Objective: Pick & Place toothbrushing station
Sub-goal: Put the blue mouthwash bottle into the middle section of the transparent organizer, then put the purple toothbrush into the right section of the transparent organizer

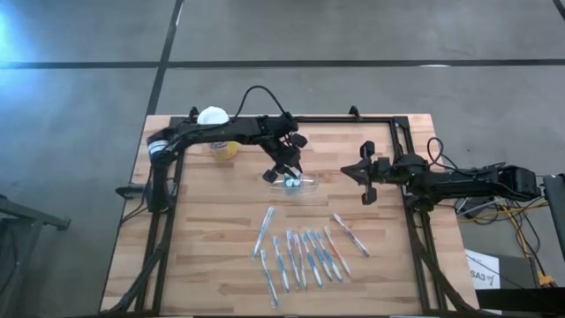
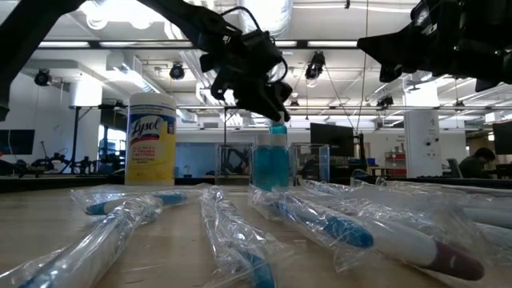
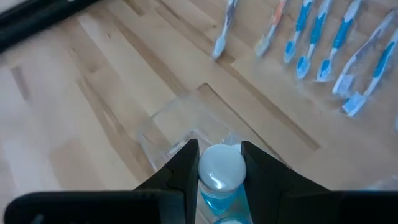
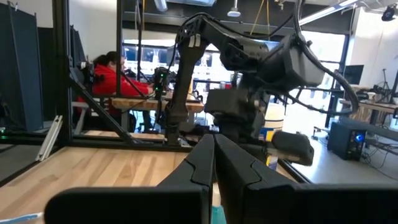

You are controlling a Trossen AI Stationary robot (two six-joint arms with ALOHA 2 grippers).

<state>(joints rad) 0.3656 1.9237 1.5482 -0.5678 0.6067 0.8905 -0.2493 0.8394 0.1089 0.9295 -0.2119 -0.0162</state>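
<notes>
Wrapped toothbrushes (image 2: 320, 220) lay nearest. I had left gripper (image 3: 219, 163) clamped on blue white-capped bottle (image 3: 221, 177) over clear holder (image 1: 297, 183) mid-table (placing step); next, lower straight, release. Right gripper (image 4: 214, 152) closed, idle near right edge.

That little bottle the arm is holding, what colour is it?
The little bottle is clear blue with a white cap, best seen in the low view.

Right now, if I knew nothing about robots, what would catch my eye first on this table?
Probably the left arm's tool, pinching a small blue bottle with a white cap over a clear plastic holder mid-table. Next, the row of wrapped toothbrushes fanned along the wooden table's near side. A yellow canister with a white lid stands at the far left, and the right tool waits shut on the right.
</notes>
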